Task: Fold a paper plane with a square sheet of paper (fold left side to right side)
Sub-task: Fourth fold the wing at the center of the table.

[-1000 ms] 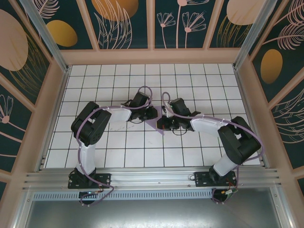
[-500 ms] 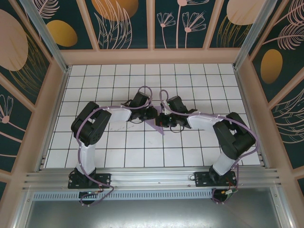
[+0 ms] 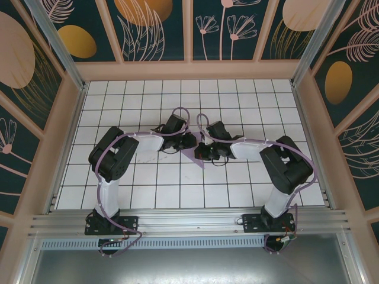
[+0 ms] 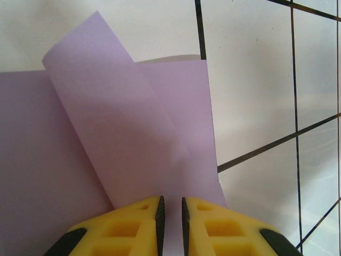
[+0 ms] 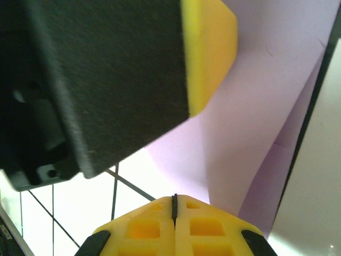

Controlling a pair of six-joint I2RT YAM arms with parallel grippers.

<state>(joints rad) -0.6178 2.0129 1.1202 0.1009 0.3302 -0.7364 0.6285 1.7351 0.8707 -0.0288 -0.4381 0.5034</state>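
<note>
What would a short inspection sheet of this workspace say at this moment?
Surface: white grid-tiled table, flat.
Job's things: lavender paper, partly folded, one flap lying across it.
Clutter: nothing seen.
Grippers: left gripper, narrow gap between fingers, over the paper; right gripper, fingers shut, close to the paper.
Cables: purple cables run along both arms.
Surroundings: floral wall panels; aluminium rail at near edge.

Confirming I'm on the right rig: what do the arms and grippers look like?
The left arm and right arm have white links, black joints, black bases and a lilac cable each. The left gripper and right gripper have yellow fingers with square recesses.
</note>
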